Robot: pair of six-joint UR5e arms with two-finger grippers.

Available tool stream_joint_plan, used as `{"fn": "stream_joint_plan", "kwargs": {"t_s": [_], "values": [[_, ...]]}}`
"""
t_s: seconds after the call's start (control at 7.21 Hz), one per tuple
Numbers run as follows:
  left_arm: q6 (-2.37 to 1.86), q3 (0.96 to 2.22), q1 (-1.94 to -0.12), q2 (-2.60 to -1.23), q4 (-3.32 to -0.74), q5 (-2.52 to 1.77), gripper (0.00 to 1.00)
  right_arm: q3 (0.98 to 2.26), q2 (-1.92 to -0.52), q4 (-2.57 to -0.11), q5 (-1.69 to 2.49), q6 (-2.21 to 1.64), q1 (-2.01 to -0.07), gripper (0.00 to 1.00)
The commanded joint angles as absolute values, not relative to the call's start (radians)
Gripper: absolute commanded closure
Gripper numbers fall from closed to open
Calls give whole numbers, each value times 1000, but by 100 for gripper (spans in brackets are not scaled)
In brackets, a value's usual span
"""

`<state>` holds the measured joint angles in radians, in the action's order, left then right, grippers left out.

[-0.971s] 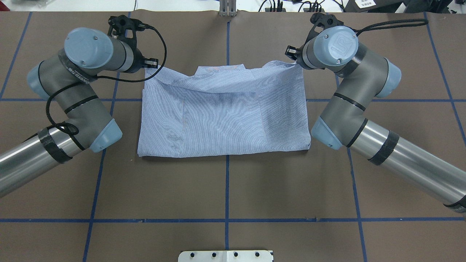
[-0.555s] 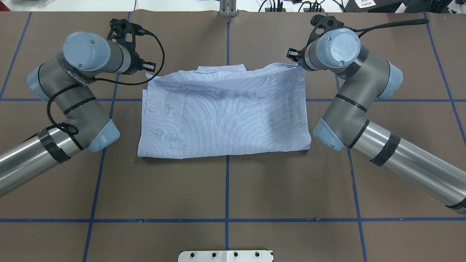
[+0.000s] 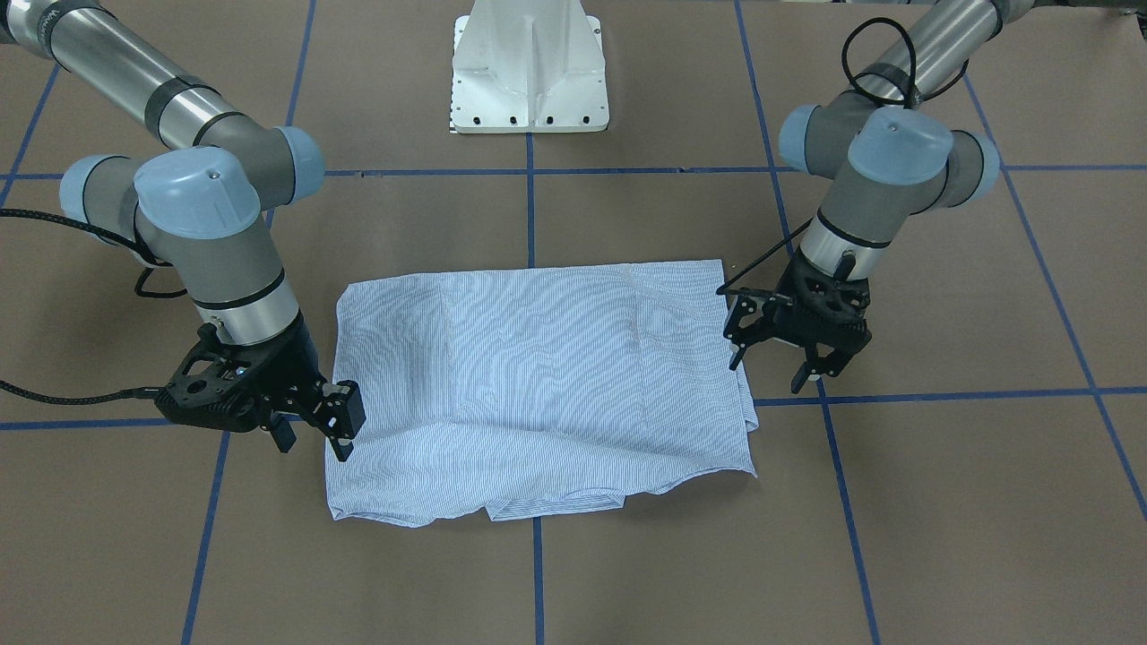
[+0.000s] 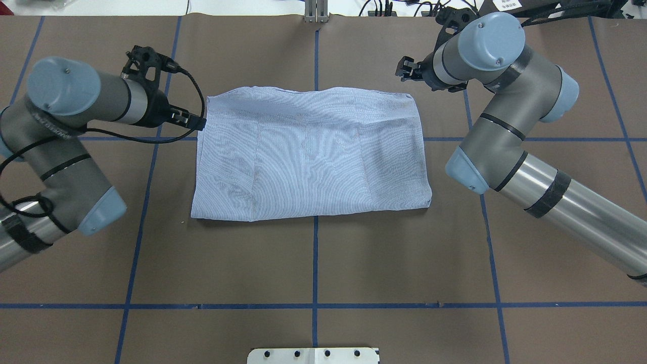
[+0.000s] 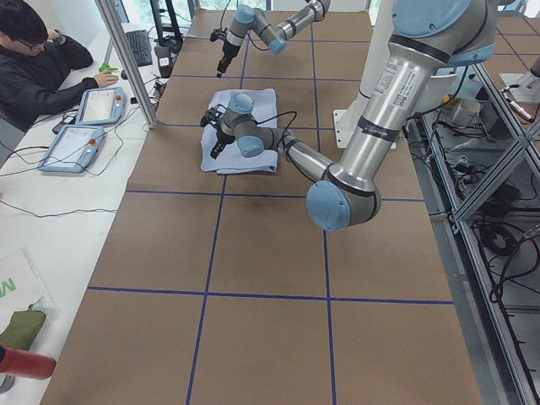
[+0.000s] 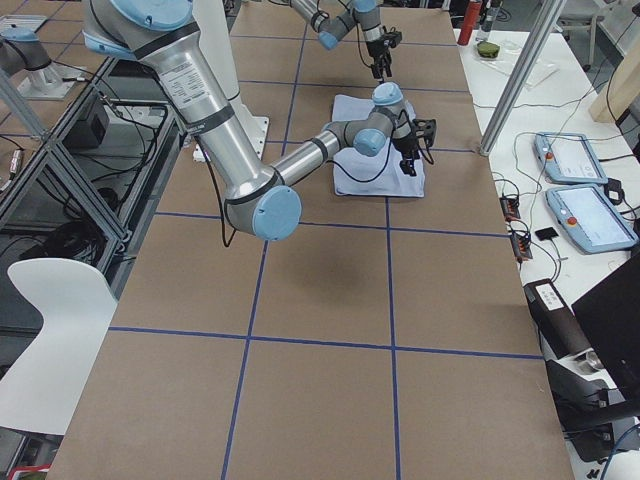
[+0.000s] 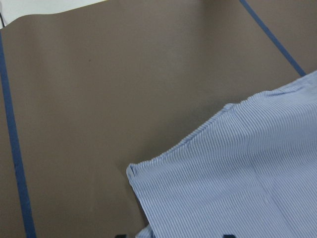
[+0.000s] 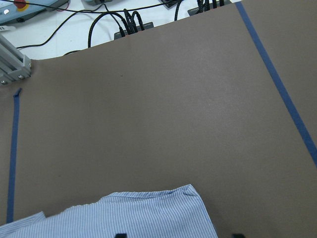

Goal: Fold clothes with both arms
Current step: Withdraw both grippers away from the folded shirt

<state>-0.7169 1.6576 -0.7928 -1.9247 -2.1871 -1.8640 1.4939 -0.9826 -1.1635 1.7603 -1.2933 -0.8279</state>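
Observation:
The clothes, one light blue-and-white striped shirt [image 4: 311,151], lie folded into a flat rectangle on the brown table; the front-facing view shows the shirt [image 3: 538,376] with layered edges along its far side from the robot. My left gripper [image 4: 194,121] hangs open just off the shirt's far left corner, holding nothing; it appears as the left gripper [image 3: 769,369] on the front-facing view's right. My right gripper [image 4: 406,70] is open beyond the far right corner, also empty; the right gripper [image 3: 314,441] hovers at the cloth's edge. Both wrist views show a shirt corner [image 7: 223,188] [image 8: 148,213] below spread fingertips.
The white pedestal base [image 3: 529,72] stands at the robot's side of the table. Blue tape lines [image 4: 315,263] grid the brown surface. A person [image 5: 34,59] sits at a side bench with control tablets [image 5: 93,105] past an aluminium post [image 5: 126,59].
Both grippers have let go of the shirt's far edge, which has dropped flat over the collar. The left arm has swung outward to the left; the right gripper has barely moved from the corner.

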Motion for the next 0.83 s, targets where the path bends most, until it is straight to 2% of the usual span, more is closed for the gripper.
{"fn": "stream_joint_plan", "kwargs": {"t_s": [0.0,0.28,0.55,0.69], "values": [[-876,1822,-706,-1745,-2256,-1861,0,1497,-985,-1163,1763,-1292,-830,0],[-1009,1830,-568,-1700,-2322,-1760,0,1505,-986,-1163,1758,-1292,-830,0],[-1086,1810,-484,-1709,-2327,-1692,20,1505,-986,-1163,1758,-1293,-830,0],[-1089,1799,-476,-1713,-2329,-1683,34,1506,-986,-1163,1758,-1293,-830,0]]}}
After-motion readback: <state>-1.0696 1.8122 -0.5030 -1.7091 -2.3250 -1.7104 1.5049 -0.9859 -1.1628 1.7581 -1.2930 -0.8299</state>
